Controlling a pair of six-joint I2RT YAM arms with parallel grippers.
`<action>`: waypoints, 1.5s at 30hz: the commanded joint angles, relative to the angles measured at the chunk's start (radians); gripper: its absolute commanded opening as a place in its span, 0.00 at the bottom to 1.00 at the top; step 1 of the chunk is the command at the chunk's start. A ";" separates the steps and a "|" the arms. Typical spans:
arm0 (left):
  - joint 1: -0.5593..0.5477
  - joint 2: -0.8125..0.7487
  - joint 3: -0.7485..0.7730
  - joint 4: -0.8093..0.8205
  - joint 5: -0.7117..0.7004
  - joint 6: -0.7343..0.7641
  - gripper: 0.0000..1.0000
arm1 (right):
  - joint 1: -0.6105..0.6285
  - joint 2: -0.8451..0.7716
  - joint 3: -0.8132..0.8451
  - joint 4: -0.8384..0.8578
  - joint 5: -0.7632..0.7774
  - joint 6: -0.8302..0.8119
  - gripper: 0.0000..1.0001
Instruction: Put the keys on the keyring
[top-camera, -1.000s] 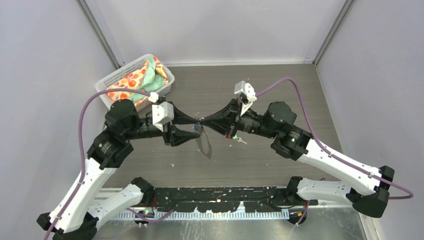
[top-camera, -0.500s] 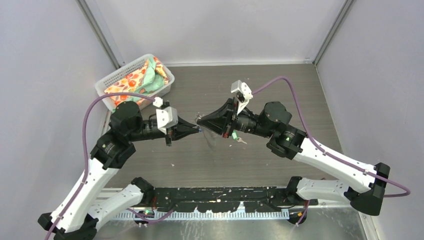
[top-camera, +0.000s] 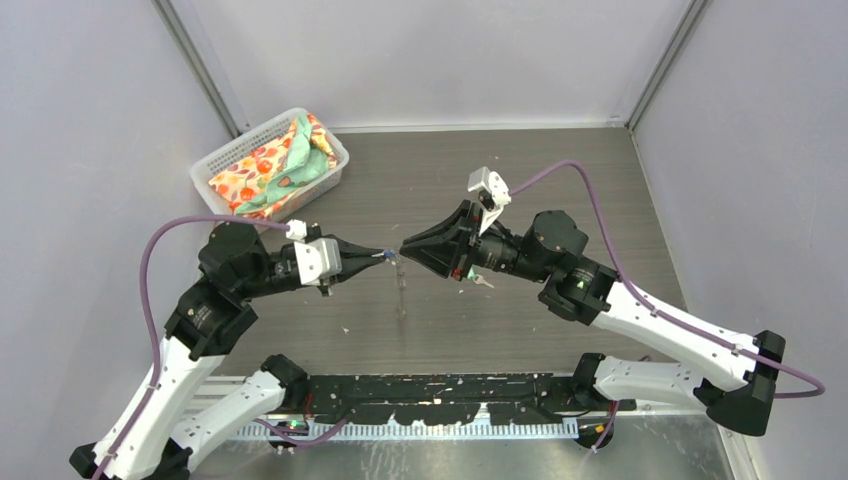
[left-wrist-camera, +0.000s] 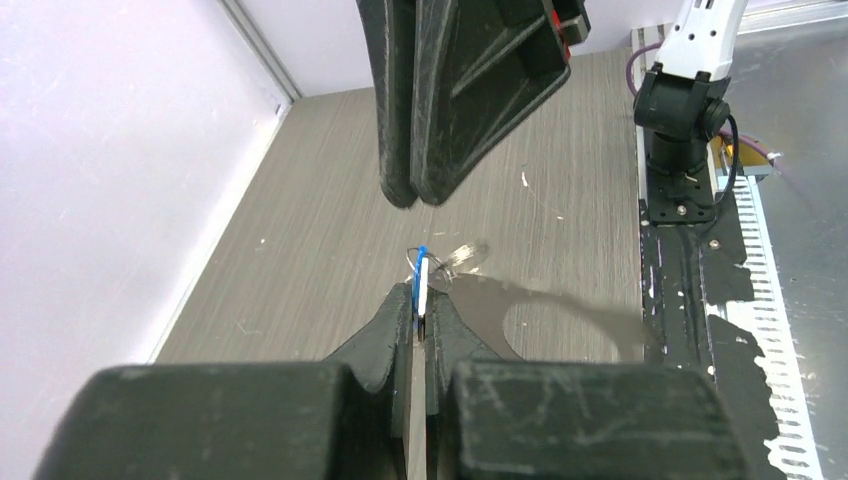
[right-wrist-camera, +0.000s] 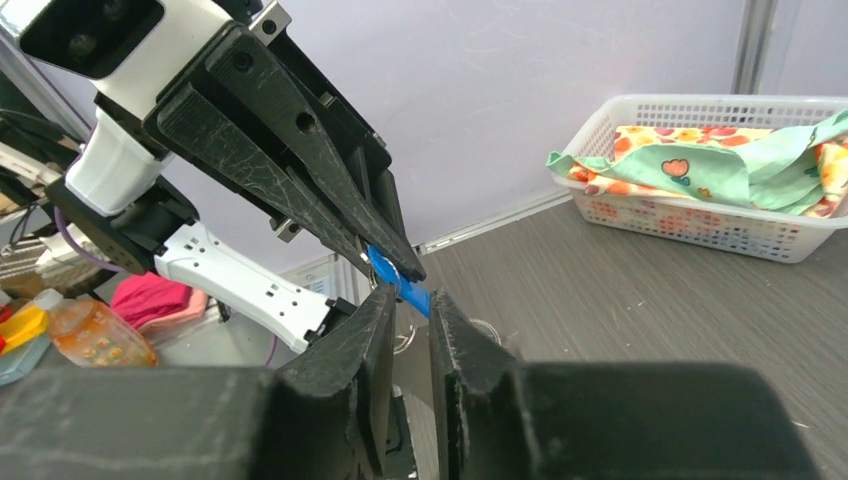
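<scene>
Closest to me, the left gripper (top-camera: 381, 257) has its jaws pinched tight on the blue key (left-wrist-camera: 421, 283), gripping it by the metal blade; the plastic head stands on edge and pokes out just past the fingertips. The keyring (left-wrist-camera: 456, 258) shows as a thin wire loop right at that key's end, just beyond the left jaws and a little to one side of them. Tip to tip with them, nearly touching, is the right gripper (top-camera: 404, 247). Its jaws are drawn together to a narrow slit, and I cannot tell whether any wire is caught in it. The green key (top-camera: 478, 281) lies on the table (top-camera: 560, 170), under the body of the right gripper, well behind its jaws. Far beyond the left jaws, at the back corner, is a white basket (top-camera: 222, 158) heaped with printed cloth (top-camera: 275, 165).
</scene>
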 joint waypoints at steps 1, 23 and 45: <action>0.000 -0.008 0.006 0.048 -0.009 -0.003 0.00 | -0.003 -0.047 0.005 0.022 0.035 -0.001 0.27; -0.001 0.002 0.030 0.084 0.084 0.040 0.01 | -0.003 -0.112 -0.038 -0.284 0.019 -0.177 0.78; -0.001 0.068 0.084 0.195 0.064 -0.043 0.01 | -0.002 0.015 -0.487 0.437 0.106 0.023 1.00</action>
